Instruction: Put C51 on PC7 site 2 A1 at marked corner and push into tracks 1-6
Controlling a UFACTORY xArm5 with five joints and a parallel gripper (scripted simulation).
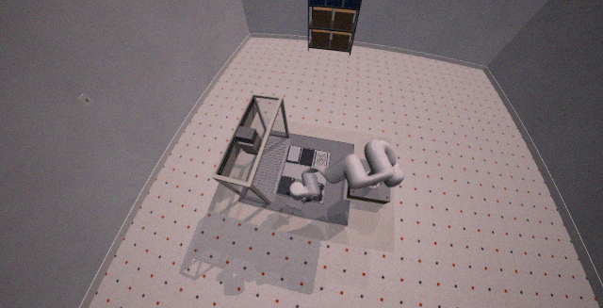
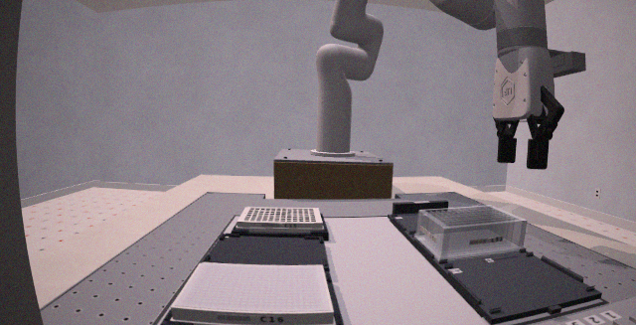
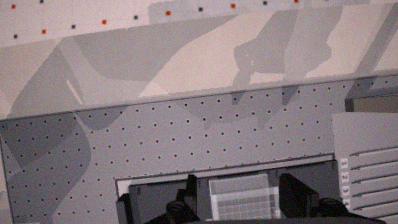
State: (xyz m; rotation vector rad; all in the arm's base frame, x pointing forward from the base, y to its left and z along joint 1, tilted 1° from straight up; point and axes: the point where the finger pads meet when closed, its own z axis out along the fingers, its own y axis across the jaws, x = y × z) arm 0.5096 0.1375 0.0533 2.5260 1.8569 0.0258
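Note:
The clear deep-well block C51 point(image 2: 469, 231) point(image 3: 242, 200) sits on the dark carrier PC7 point(image 2: 522, 285) point(image 1: 284, 186). One empty carrier site lies on its near side in the exterior view. Whether it lies flat in the locators I cannot tell. My gripper point(image 2: 522, 153) point(image 3: 238, 191) is open and hangs well above the block, holding nothing. C15 point(image 2: 279, 216) point(image 1: 321, 158), a 96-well plate, rests in the far nest. C16 point(image 2: 255, 287) point(image 1: 293, 154) rests in the near nest. The nest S2 point(image 2: 268, 251) between them is bare.
The ribbed rails point(image 3: 372, 170) point(image 1: 270, 167) lie at the carrier's end, with track numbers point(image 2: 596, 316) on the apron. The instrument frame point(image 1: 254, 143) stands over the rails. My arm's pedestal point(image 2: 333, 178) stands behind the nests. A shelf point(image 1: 334, 7) stands at the far wall.

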